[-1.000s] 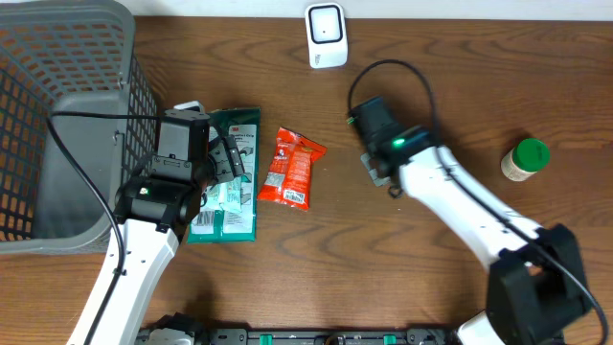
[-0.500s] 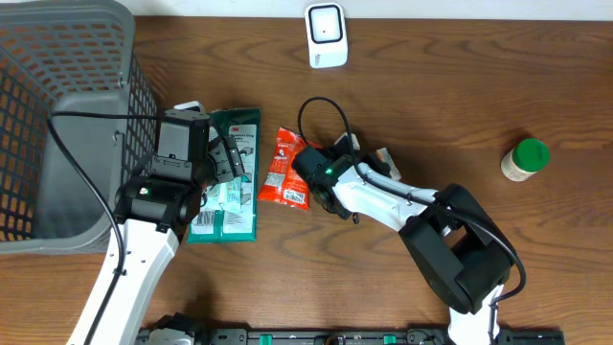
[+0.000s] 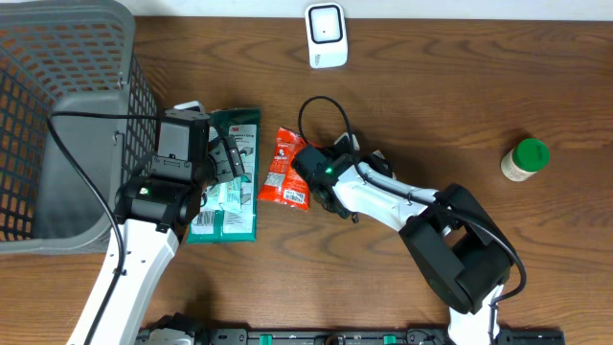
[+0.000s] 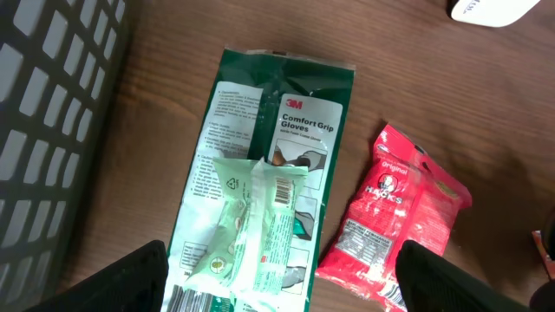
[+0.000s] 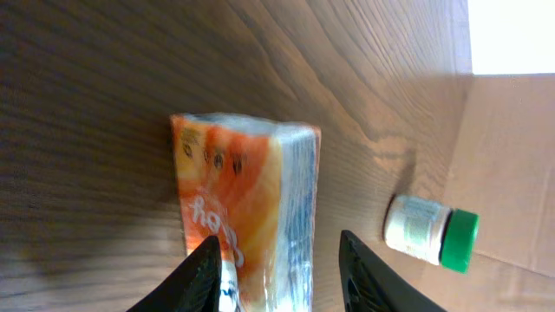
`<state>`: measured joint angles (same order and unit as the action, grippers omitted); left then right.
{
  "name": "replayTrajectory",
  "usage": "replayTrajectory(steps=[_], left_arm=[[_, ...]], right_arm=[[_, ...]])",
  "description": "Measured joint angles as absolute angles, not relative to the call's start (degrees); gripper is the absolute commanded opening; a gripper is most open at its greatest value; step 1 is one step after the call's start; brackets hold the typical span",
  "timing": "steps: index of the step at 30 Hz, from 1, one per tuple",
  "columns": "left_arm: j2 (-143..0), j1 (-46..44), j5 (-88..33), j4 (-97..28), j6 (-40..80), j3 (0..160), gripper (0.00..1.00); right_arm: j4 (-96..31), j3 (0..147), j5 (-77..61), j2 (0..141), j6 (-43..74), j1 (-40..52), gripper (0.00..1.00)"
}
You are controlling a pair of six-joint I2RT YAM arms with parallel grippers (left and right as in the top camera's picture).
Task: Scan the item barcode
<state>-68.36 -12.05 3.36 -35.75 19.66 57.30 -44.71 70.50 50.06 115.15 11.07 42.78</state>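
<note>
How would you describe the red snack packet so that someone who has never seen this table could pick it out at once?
From the grey mesh basket at the left of the table, move right past the green Comfort Grip Gloves pack. The red snack packet lies flat just beyond it, the only red packet there and smaller than the glove pack.

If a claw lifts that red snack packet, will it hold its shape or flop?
Probably floppy: the red snack packet lies flat and crinkled, like thin film. It is likely light for its size, since it looks thin with little bulk. Its wrapper looks glossy, so it may be slippery and slide when pushed rather than roll.
</note>
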Motion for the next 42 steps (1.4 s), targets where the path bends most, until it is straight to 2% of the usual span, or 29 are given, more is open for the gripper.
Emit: replayTrajectory(steps=[4, 6, 9, 13, 19, 28, 36, 39, 42], left_arm=[[-68.4, -12.1, 3.4, -35.7, 19.7, 57.3, 0.84], [-68.4, -12.1, 3.3, -35.7, 19.7, 57.3, 0.84], [-68.4, -12.1, 3.4, -35.7, 19.7, 57.3, 0.84], [-68.4, -12.1, 3.4, -35.7, 19.7, 57.3, 0.84], [-68.4, -12.1, 3.4, -35.7, 19.7, 57.3, 0.84], [-68.4, -12.1, 3.3, -35.7, 19.7, 57.3, 0.84], [-68.4, -12.1, 3.4, -35.7, 19.7, 57.3, 0.84], [-68.4, -12.1, 3.4, -35.7, 19.7, 57.3, 0.84], [-68.4, -12.1, 3.4, -35.7, 19.7, 57.3, 0.84]], right_arm=[[-45.3, 73.5, 45.6, 115.0, 10.4, 42.8, 0.48], [-46.1, 74.9, 43.2, 113.9, 10.1, 42.5, 0.58], [-46.9, 76.4, 39.8, 110.6, 9.6, 41.3, 0.67], [-48.2, 78.3, 28.7, 103.4, 6.4, 35.4, 0.70], [-50.4, 78.3, 9.9, 102.0, 1.6, 25.9, 0.65], [-46.5, 73.3, 3.3, 102.5, 0.3, 23.6, 0.63], [-40.2, 67.9, 3.9, 102.7, -0.3, 23.6, 0.50], [-39.3, 67.2, 4.6, 102.7, -0.6, 23.6, 0.34], [-39.3, 66.9, 5.0, 102.7, -0.5, 23.6, 0.31]])
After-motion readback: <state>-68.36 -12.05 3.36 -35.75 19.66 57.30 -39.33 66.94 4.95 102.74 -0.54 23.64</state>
